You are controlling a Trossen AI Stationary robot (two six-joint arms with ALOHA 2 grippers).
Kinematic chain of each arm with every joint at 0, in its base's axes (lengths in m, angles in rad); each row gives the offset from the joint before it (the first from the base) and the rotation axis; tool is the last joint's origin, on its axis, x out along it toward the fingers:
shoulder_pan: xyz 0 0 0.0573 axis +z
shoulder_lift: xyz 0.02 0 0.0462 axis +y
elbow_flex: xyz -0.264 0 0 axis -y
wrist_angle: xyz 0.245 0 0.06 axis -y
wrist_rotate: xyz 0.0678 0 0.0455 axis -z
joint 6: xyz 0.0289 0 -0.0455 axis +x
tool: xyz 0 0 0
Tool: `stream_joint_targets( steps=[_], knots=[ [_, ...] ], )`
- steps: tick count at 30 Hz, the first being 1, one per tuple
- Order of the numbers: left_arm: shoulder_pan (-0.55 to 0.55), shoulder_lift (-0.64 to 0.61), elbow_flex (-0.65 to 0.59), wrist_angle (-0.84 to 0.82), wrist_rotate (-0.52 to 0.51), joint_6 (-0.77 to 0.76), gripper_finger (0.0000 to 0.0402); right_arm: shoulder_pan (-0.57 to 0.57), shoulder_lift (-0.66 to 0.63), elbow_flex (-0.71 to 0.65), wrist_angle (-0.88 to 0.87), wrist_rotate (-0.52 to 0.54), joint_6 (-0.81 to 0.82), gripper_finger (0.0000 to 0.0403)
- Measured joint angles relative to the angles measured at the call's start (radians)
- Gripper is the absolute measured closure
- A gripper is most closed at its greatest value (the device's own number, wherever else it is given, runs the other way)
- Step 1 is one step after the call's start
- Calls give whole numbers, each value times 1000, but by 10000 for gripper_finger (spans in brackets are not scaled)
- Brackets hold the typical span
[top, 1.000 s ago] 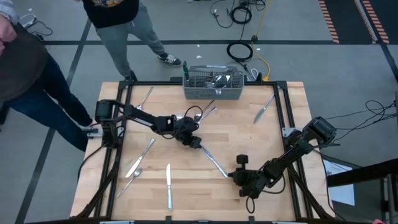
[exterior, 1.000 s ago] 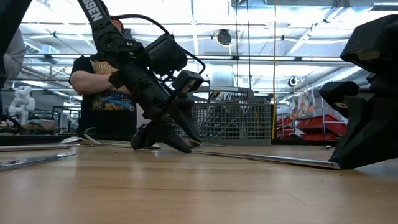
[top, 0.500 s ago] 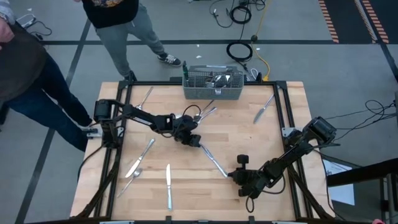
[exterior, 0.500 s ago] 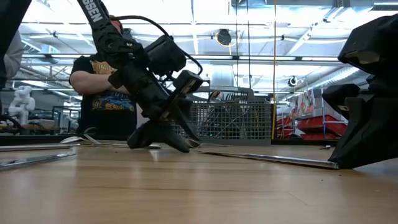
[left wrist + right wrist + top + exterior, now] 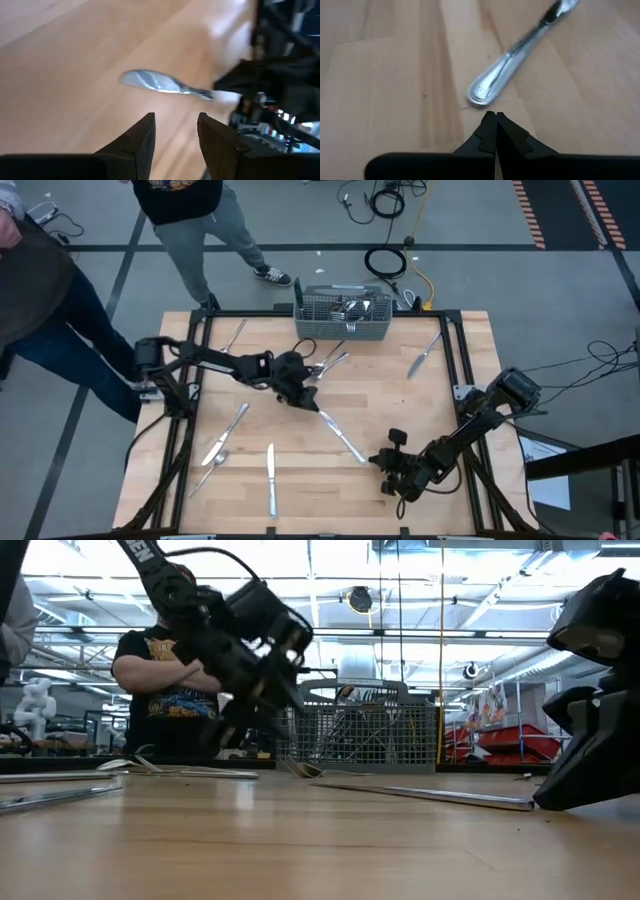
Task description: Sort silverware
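A table knife [image 5: 340, 436] lies flat on the wooden table, slanting from centre toward the near right. My left gripper [image 5: 303, 395] hangs open above the table just beyond the knife's blade end [image 5: 150, 81], nothing between its fingers [image 5: 142, 137]. In the low view it [image 5: 255, 720] is clear of the tabletop. My right gripper [image 5: 495, 120] is shut, its tips low over the wood just short of the knife's rounded handle end [image 5: 481, 96], at the near right [image 5: 382, 462].
A wire-mesh basket [image 5: 345, 317] holding silverware stands at the far edge, with forks and spoons [image 5: 328, 362] just before it. More pieces lie loose: a knife [image 5: 425, 355] at far right, a fork [image 5: 233, 335] at far left, and two knives [image 5: 225, 435] [image 5: 270, 480] and a spoon [image 5: 208, 470] at near left. People stand beyond the far left corner.
My left gripper has risen off the table at the knife's blade end and drawn back toward the far left, tipping less steeply; its finger gap looks the same. The knife stays lying where it was. My right gripper has rolled about its own line while staying in place.
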Motion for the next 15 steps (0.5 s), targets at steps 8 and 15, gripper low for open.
stream_joint_targets(
  steps=[8,15],
  knots=[
    [7,-142,2,5,8,-19,249,-34,-114,29,-34,200,40,402],
    [-4,-246,4,10,9,-11,249,-168,-184,101,147,105,-328,402]
  ],
)
